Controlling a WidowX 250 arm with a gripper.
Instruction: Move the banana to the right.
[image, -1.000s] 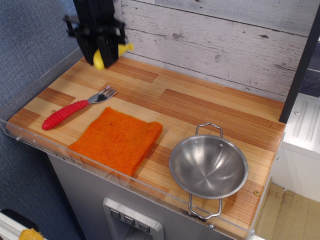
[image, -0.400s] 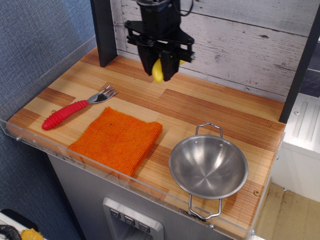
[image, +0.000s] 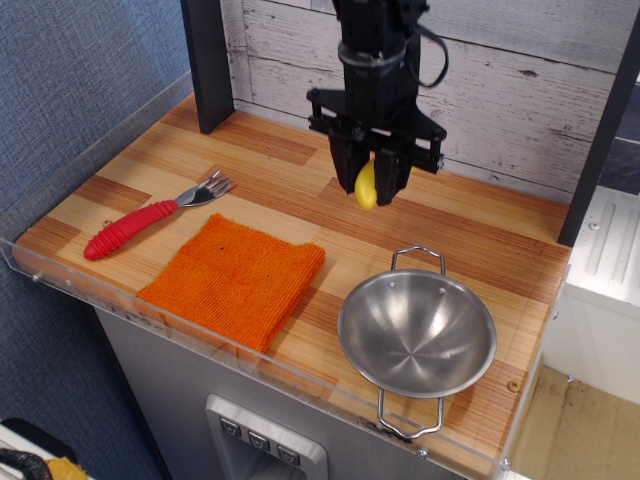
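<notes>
Rightward from the back-left corner, the black gripper (image: 372, 180) now hangs near the wooden tabletop's (image: 480, 240) back edge, clenching the small yellow plastic banana (image: 366, 186).

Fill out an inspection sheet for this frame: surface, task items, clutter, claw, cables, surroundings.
Surface: wooden counter with a clear plastic edge.
Task items: banana held above the counter, hanging end-down.
Clutter: red-handled fork, orange cloth, steel bowl, all apart from one another.
Claw: claw shut on the banana.
Cables: black cable looping beside the arm.
Surroundings: whitewashed plank wall behind, blue fabric panel at left.
</notes>
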